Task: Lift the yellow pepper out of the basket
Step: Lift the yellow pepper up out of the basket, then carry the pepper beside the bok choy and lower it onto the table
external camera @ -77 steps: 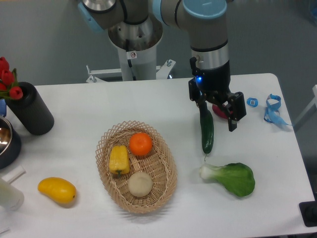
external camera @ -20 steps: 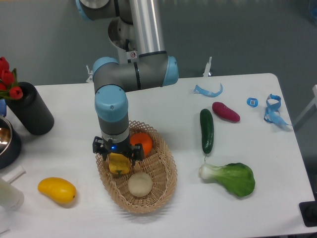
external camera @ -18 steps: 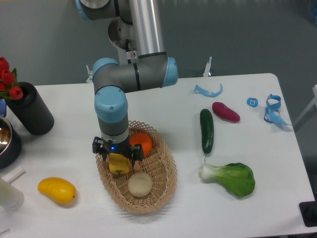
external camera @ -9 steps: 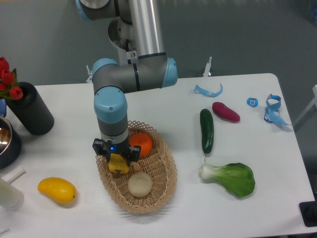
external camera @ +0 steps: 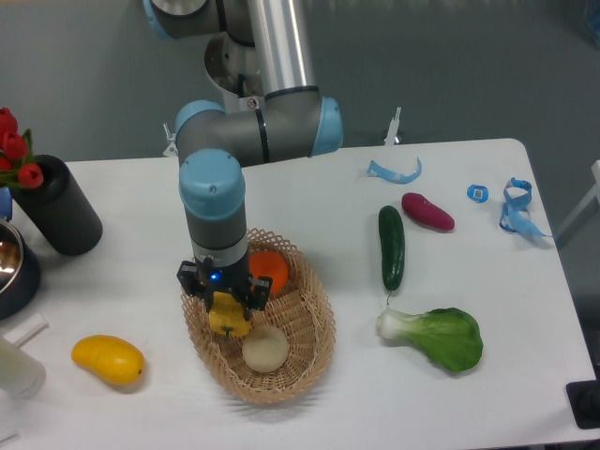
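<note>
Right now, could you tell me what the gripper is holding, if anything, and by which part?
The gripper is closed on the small lobed yellow pepper by its upper sides, above the oval wicker basket.

The arm reaches forward from its base at the back, bends at a grey and blue elbow joint, and its wrist section hangs straight down. The end effector [external camera: 225, 302] points vertically downward, a blue light glowing on its body, its two dark fingers [external camera: 194, 284] drawn in close, clamped on the yellow pepper [external camera: 227, 314].
</note>
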